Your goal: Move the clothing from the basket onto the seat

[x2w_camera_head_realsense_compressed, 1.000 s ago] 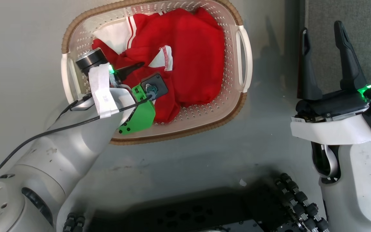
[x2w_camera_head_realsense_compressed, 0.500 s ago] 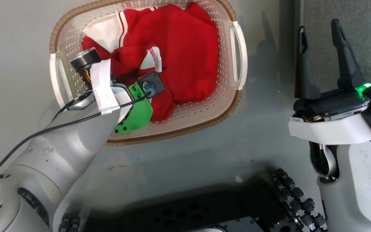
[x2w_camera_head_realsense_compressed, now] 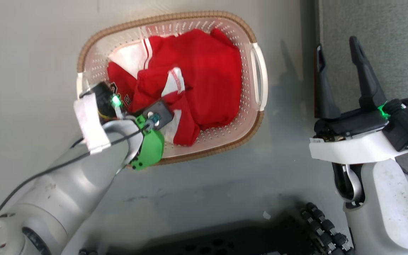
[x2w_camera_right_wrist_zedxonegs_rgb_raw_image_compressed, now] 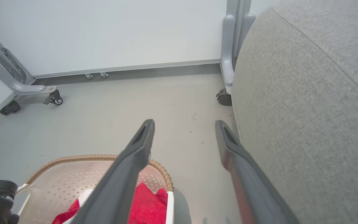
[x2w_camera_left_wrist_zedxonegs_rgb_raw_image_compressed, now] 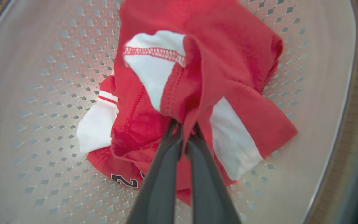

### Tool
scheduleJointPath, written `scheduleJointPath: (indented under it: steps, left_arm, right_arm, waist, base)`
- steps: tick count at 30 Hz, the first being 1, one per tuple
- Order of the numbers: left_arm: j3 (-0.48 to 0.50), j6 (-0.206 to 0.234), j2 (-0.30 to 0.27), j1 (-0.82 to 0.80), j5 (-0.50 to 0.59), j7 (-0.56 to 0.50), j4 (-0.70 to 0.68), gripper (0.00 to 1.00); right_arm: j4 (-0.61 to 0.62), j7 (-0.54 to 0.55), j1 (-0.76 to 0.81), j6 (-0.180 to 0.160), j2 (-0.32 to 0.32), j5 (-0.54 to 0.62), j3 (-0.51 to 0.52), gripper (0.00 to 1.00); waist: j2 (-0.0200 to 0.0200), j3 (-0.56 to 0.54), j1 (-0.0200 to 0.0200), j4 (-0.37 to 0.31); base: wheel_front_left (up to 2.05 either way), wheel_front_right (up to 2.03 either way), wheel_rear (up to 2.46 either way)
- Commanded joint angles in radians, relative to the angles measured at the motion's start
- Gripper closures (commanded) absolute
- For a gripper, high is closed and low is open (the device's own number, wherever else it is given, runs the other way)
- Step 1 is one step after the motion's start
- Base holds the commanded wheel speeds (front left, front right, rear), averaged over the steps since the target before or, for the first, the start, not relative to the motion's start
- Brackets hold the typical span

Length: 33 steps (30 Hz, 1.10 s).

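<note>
Left jaws newly pinching clothing (x2w_camera_left_wrist_zedxonegs_rgb_raw_image_compressed: 228, 62), arm (x2w_camera_head_realsense_compressed: 73, 177) reaching into basket (x2w_camera_head_realsense_compressed: 225, 132)

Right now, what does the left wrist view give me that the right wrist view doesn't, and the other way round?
Left wrist view: the left tool shut on a bunched fold of the red clothing, beside a white panel with red stitching, and dark number print at the lower edge of the heap.
Right wrist view: the right tool open and holding nothing above the floor, the grey seat at that view's right, and wheeled frame legs by the wall.
Both: the perforated basket with the clothing inside it.
</note>
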<state>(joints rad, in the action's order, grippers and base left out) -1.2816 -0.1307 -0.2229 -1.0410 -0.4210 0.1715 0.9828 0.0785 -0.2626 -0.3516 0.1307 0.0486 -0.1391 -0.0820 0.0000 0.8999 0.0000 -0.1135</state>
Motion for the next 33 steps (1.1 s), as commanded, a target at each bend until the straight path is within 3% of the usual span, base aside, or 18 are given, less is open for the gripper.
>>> scheduleJointPath:
  steps: [1, 10, 14, 23, 29, 33]
  left_arm:
    - [0.001, 0.0, -0.007, 0.036, -0.016, 0.022, 0.006, 1.0]
    - [0.076, 0.001, -0.014, 0.182, -0.184, 0.093, -0.032, 1.0]
    - [0.177, 0.041, -0.031, 0.252, -0.199, 0.094, -0.144, 1.0]
    - [0.418, 0.114, -0.073, 0.507, -0.139, 0.093, -0.428, 1.0]
    - [0.578, 0.16, -0.05, 0.657, -0.052, 0.093, -0.593, 1.0]
    - [0.658, 0.16, -0.023, 0.732, 0.014, 0.093, -0.683, 1.0]
  right_arm:
    - [-0.008, -0.003, 0.02, 0.0, 0.003, 0.003, 0.0, 0.0]
    - [-0.056, -0.003, 0.099, 0.0, 0.003, 0.021, -0.019, 0.0]
    - [-0.076, -0.003, 0.131, 0.0, 0.003, 0.027, -0.034, 0.0]
    - [-0.157, -0.003, 0.222, 0.0, 0.003, -0.001, -0.096, 0.0]
    - [-0.195, -0.003, 0.285, 0.0, 0.003, -0.037, -0.116, 0.0]
    - [-0.219, -0.003, 0.324, 0.0, 0.003, -0.051, -0.132, 0.0]
  waist:
    - [0.0, -0.115, 0.0, 0.015]
    - [0.0, -0.351, 0.0, 0.051]
    - [0.0, -0.442, 0.0, 0.066]
    - [0.0, -0.672, 0.0, 0.08]
    - [0.0, -0.801, 0.0, 0.075]
    - [0.0, -0.87, 0.0, 0.07]
  base:
    - [0.0, 0.0, 0.0]
    - [0.0, 0.0, 0.0]
    - [0.0, 0.0, 0.0]
    - [0.0, 0.0, 0.0]
    - [0.0, 0.0, 0.0]
    - [0.0, 0.0, 0.0]
